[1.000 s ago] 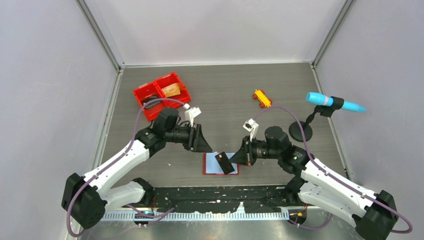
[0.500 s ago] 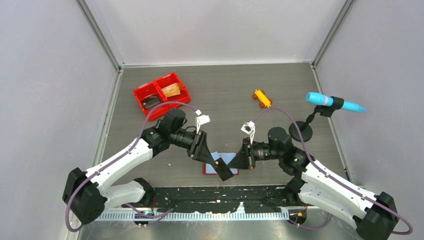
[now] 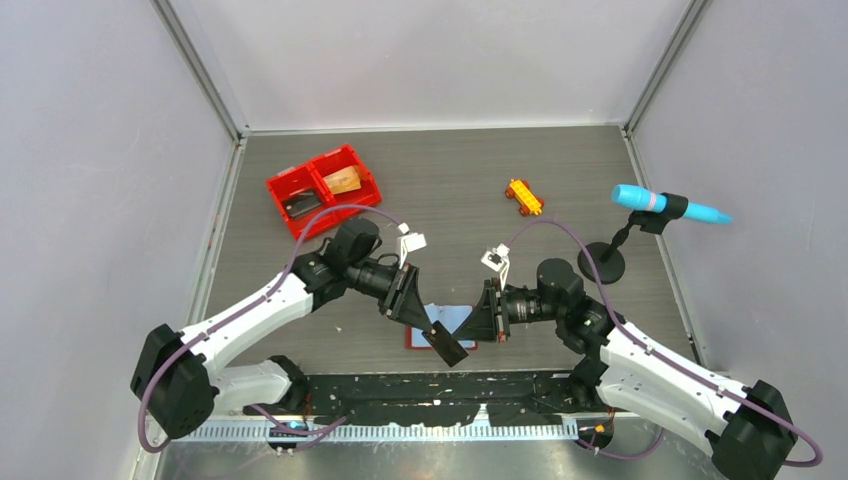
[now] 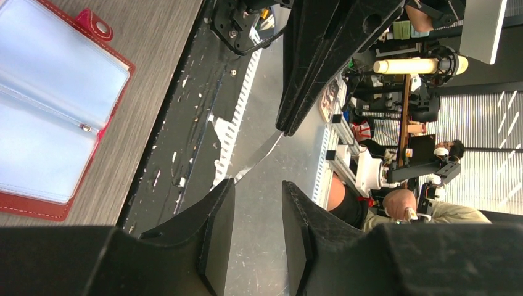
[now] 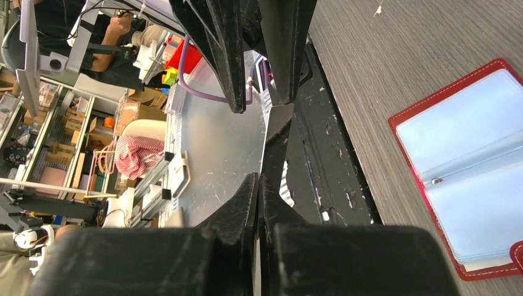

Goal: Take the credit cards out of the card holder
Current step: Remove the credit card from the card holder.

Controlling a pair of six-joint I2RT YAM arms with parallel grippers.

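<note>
**Right gripper pinching a dark card above the open holder**

Right gripper [image 3: 470,328] is clamping a thin dark card [image 3: 449,343], held up over the near edge of the table [image 3: 450,190]. My left gripper [image 3: 421,322] is coming at the same card with its jaws parted and nothing yet between them.

From above, I am seeing the card as a dark slab tilting over the holder [image 3: 420,336], which is lying open and flat just beneath both grippers. My right wrist camera is showing the card edge-on as a thin sliver, with the holder's pale blue sleeves and red border off to one side. My left wrist camera is showing the gap between my left fingers [image 4: 216,228] and the holder's snap tab.
</note>
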